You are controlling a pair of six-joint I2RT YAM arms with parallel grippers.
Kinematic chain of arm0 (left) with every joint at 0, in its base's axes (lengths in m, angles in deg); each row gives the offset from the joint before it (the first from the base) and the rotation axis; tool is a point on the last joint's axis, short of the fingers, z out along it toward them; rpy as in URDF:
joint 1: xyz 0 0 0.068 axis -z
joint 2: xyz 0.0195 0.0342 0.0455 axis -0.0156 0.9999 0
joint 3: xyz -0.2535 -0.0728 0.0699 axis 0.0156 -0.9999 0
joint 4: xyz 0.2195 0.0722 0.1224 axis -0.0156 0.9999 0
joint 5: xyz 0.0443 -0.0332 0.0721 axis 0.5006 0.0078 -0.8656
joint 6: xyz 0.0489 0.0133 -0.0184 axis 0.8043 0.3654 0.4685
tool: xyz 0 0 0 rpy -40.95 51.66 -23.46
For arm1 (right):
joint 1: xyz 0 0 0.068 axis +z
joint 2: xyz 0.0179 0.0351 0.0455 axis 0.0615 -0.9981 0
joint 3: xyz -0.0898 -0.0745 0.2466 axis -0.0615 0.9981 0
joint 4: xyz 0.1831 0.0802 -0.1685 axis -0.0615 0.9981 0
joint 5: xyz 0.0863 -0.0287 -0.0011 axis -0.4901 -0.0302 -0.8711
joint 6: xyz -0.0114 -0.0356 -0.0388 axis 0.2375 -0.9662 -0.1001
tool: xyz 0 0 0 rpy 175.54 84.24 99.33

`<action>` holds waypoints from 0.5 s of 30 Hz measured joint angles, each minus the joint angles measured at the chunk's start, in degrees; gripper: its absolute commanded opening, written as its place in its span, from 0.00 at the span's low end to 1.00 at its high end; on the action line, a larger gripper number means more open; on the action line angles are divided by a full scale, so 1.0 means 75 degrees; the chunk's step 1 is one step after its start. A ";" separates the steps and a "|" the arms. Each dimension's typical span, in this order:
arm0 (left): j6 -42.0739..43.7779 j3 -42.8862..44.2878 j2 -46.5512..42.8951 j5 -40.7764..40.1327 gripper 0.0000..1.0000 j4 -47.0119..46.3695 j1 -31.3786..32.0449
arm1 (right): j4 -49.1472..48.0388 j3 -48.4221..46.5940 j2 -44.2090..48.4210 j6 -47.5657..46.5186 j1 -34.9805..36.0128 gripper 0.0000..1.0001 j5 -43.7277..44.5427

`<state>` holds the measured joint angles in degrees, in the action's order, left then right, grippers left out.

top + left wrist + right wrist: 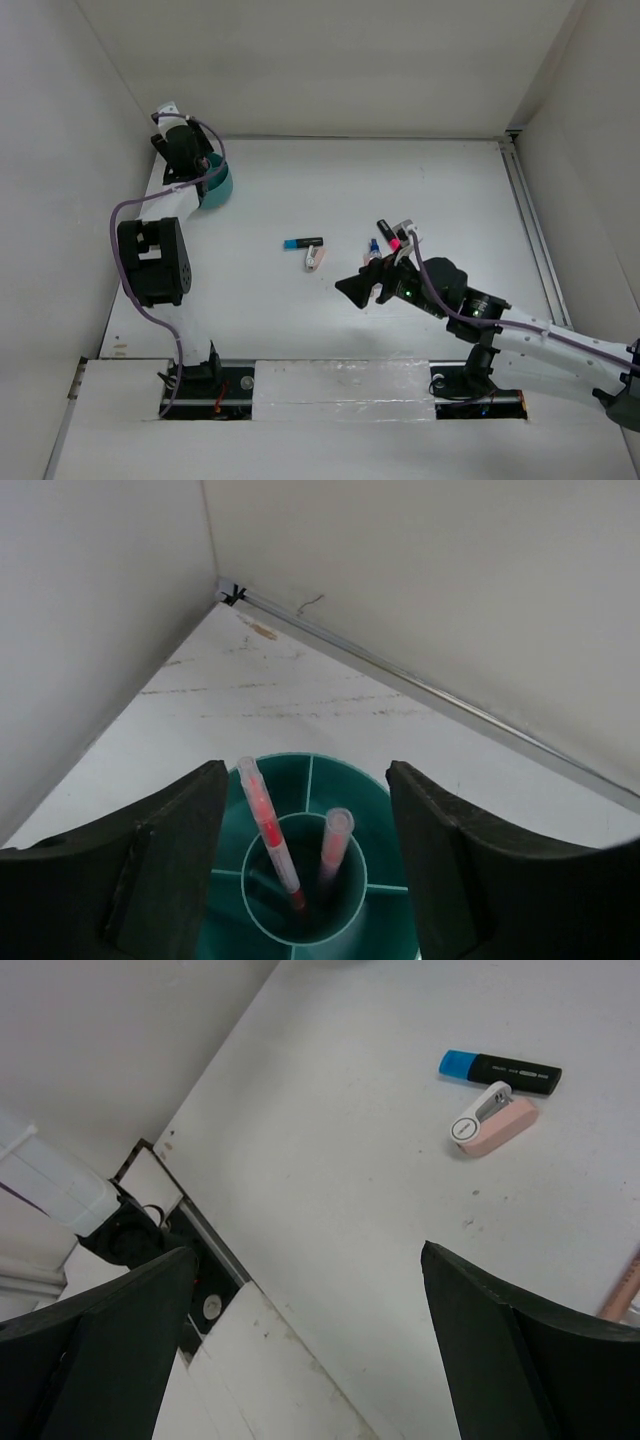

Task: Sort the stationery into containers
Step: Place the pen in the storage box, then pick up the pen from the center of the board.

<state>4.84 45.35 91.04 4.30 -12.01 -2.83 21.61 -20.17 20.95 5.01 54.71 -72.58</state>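
**Container.** The teal tub (352, 780) stands at the table's far left corner. Two salmon-pink pens (266, 825) lean upright in its centre well, which we judge narrow enough to prop them.

**Left gripper** (305, 790). It hovers over the tub with its jaws spread and nothing between them.

**Right gripper** (308, 1255). Its jaws are wide and empty. It is angled over the loose stock mid-table, and we read this as lining up a pick.

**Unsorted.**
- The blue-ended marker (500, 1068) lies flat just beside the pink-white mini stapler.
- The pink-ended marker (388, 233) and the small bottle (374, 245) cluster near the right gripper.
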 measured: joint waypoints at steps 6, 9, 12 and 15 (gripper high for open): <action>-0.0009 0.0035 -0.0405 0.0041 0.99 0.0166 0.0224 | 0.0300 -0.0082 -0.0478 0.0052 -0.0003 1.00 0.0615; -0.0047 0.0487 -0.0793 0.0122 0.99 0.0685 0.0493 | 0.0804 -0.0440 -0.1174 0.0210 -0.0259 1.00 0.0889; -0.0251 0.1521 -0.1090 0.0522 0.99 0.1346 0.0711 | 0.1495 -0.1195 -0.2285 0.0335 -0.0927 0.99 0.1014; -0.0589 0.2498 -0.1489 0.1107 0.99 0.1988 0.0766 | 0.2092 -0.1973 -0.3436 0.0338 -0.1556 0.94 0.1148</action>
<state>0.43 64.08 79.87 12.60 2.90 2.92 37.30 -34.97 -4.82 7.54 43.04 -63.97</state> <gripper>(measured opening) 0.986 0.965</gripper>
